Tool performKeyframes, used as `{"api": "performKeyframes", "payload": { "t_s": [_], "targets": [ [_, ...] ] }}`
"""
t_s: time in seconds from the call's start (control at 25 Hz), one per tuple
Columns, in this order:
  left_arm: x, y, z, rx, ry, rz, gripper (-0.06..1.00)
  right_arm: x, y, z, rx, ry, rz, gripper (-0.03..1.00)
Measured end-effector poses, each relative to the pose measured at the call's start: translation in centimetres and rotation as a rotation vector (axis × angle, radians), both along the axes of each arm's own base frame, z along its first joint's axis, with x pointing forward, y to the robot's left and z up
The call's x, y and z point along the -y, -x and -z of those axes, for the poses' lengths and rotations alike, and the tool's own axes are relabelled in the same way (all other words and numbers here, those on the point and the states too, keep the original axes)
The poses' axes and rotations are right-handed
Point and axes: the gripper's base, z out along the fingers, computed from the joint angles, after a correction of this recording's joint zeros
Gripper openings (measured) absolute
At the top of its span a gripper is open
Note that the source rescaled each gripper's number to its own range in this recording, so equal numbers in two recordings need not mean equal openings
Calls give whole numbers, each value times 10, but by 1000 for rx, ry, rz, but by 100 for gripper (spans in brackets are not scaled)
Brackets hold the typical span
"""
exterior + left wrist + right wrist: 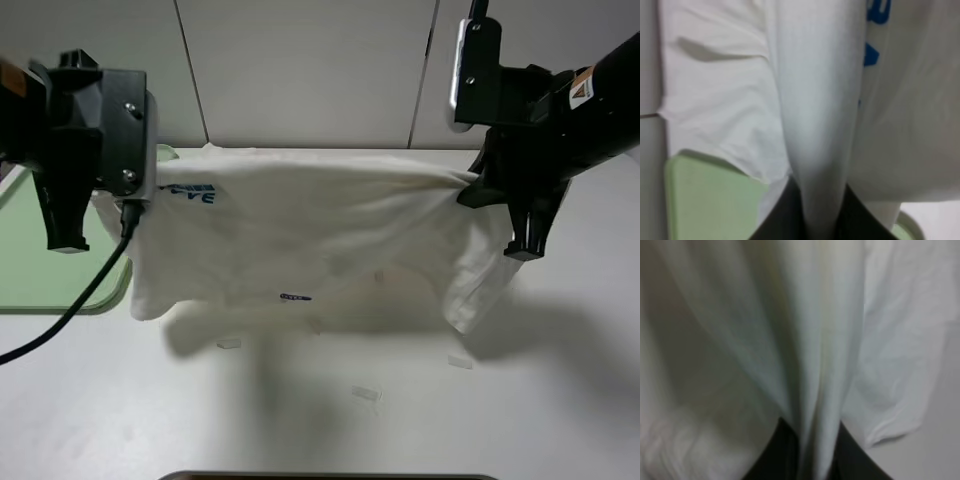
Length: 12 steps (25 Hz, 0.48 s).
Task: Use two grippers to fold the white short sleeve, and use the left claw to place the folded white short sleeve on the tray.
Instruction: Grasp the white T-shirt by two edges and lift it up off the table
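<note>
Garment status: the white thin-fabric short-sleeved shirt (320, 230) with blue printed lettering is suspended above the pale bench (300, 430), stretched between the two arms. Its long axis runs from 9 o'clock to 3 o'clock across the exterior high view. The lower hem hangs slack toward 6 o'clock and casts a shadow on the bench. Whether the hem touches the surface cannot be determined.

Left tool (822, 222): clenched on a gathered ridge of the shirt, with dark fingers (782, 217) on either side of the fabric. It holds the 9 o'clock end, beside the lettering.

Right tool (812, 460): likewise clamped on a bunched fold, at the 3 o'clock end, with a sleeve drooping below it.

Deciding relation: the flat pale-green rectangular plastic tray (40, 290) lies at 9 o'clock from the shirt's centre, on the bench beneath the left arm. The left wrist view shows the tray under the hanging cloth. The left tool is therefore much the nearer to the tray, and the right tool is well apart from it across the full span of the garment.

Judgement: folding is in hand and not complete, and placement is outstanding.

Small paper scraps (365, 393) lie on the bench toward 6 o'clock, clear of the shirt.
</note>
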Motion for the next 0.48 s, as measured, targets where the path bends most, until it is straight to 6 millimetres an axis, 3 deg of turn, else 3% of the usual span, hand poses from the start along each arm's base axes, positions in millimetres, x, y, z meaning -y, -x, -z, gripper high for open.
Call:
{"api": "performKeyframes", "payload": {
  "t_s": [0.48],
  "targets": [
    [-15,29,-70,238,125,-1,1,15,31,-49,161,-88,2,7]
  ]
}}
